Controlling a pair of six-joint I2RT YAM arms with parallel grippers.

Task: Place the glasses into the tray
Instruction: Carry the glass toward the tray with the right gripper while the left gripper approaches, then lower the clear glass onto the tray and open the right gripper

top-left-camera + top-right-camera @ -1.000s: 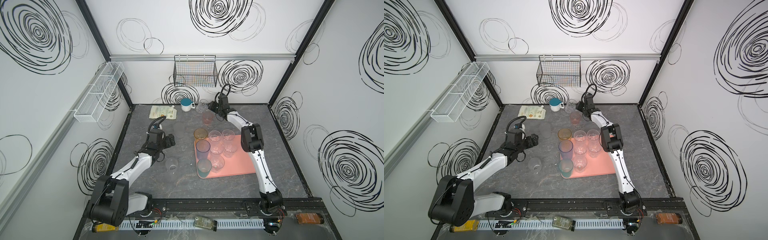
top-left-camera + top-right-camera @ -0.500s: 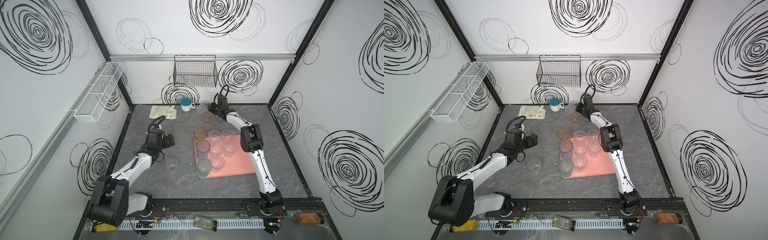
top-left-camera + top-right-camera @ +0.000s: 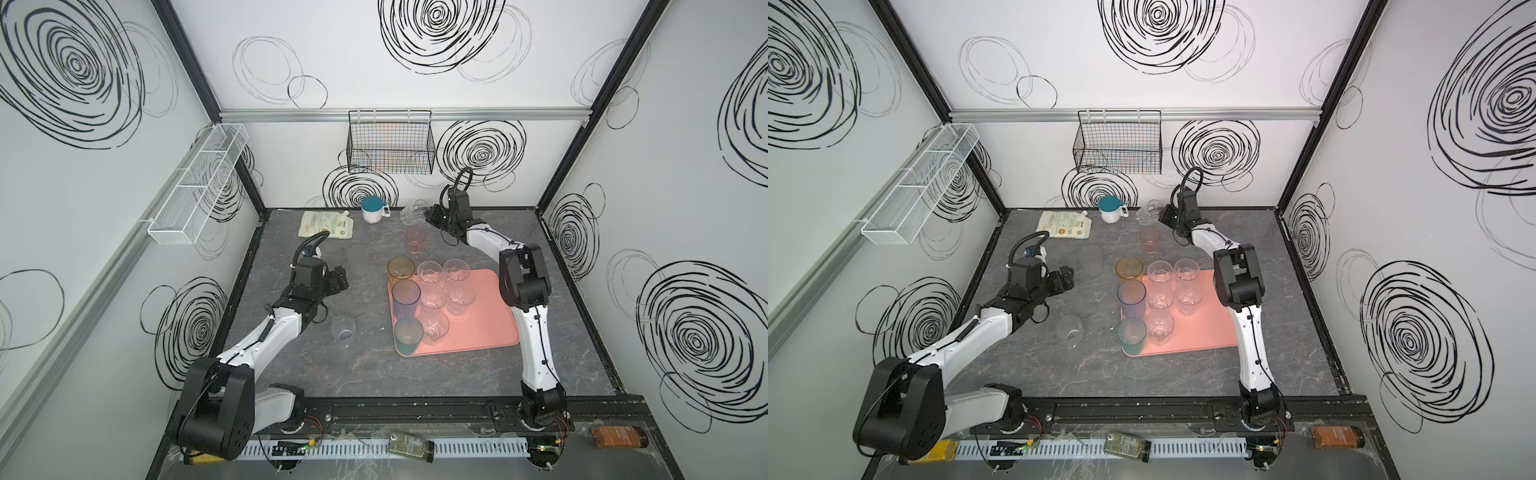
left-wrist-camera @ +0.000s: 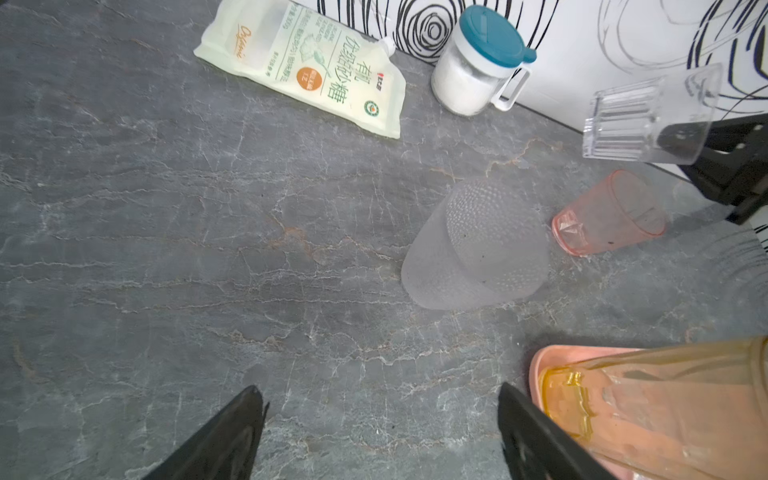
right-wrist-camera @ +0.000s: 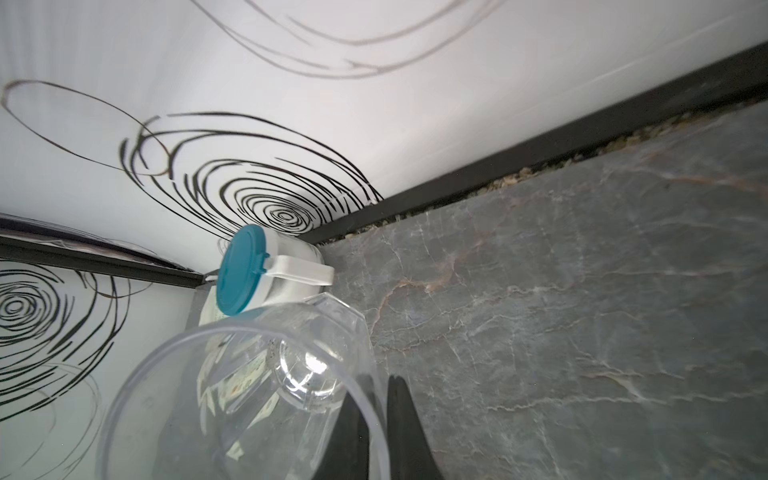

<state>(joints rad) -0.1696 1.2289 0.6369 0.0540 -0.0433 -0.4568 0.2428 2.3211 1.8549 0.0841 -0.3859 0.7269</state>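
Observation:
At the back of the table my right gripper (image 3: 428,216) (image 5: 376,386) is shut on the rim of a clear glass (image 3: 413,212) (image 5: 249,395). One finger is inside and one outside, and the glass is tipped on its side. The salmon tray (image 3: 486,328) holds several glasses along its left half, among them an amber one (image 3: 401,268), a blue one (image 3: 406,293) and a teal one (image 3: 409,332). A pink glass (image 3: 415,240), a frosted glass (image 3: 358,259) (image 4: 478,245) and a clear glass (image 3: 344,328) stand on the table. My left gripper (image 3: 338,279) (image 4: 380,399) is open and empty, short of the frosted glass.
A white mug with a teal lid (image 3: 372,209) and a pale pouch (image 3: 326,224) sit by the back wall. A black wire basket (image 3: 390,145) hangs on the back wall and a white one (image 3: 199,183) on the left wall. The tray's right half is bare.
My right gripper's jaws have closed on the clear glass's rim at the back. The left arm has barely moved.

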